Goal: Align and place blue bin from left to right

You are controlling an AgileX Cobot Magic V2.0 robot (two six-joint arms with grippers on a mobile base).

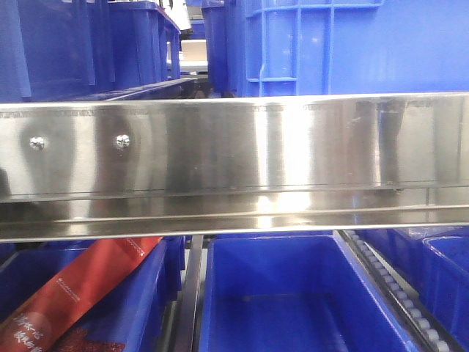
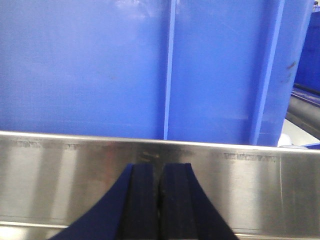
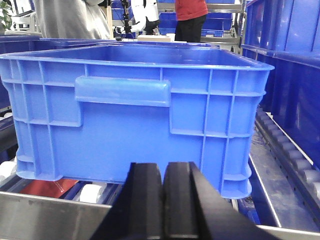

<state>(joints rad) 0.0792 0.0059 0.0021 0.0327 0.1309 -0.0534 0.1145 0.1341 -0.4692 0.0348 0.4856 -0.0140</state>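
Note:
The blue bin (image 3: pixel 135 110) is a wide light-blue crate with a handle bar and ribbed corners, standing on the roller shelf just behind the steel rail. In the front view it stands at the upper right (image 1: pixel 352 44). My right gripper (image 3: pixel 163 165) is shut on nothing, low in front of the bin's near wall, a little right of its middle. My left gripper (image 2: pixel 160 167) is also shut and empty, its tips against the steel rail (image 2: pixel 75 170). A smooth blue wall with vertical ribs (image 2: pixel 90 65) fills the left wrist view; I cannot tell which bin it belongs to.
A polished steel rail (image 1: pixel 234 161) crosses the front view. Dark navy bins (image 1: pixel 110 44) stand on the upper shelf at left. Below are an open navy bin (image 1: pixel 293 293) and a bin holding a red packet (image 1: pixel 80 293). Rollers (image 3: pixel 295 160) and a tall blue wall (image 3: pixel 290 60) lie right of the crate.

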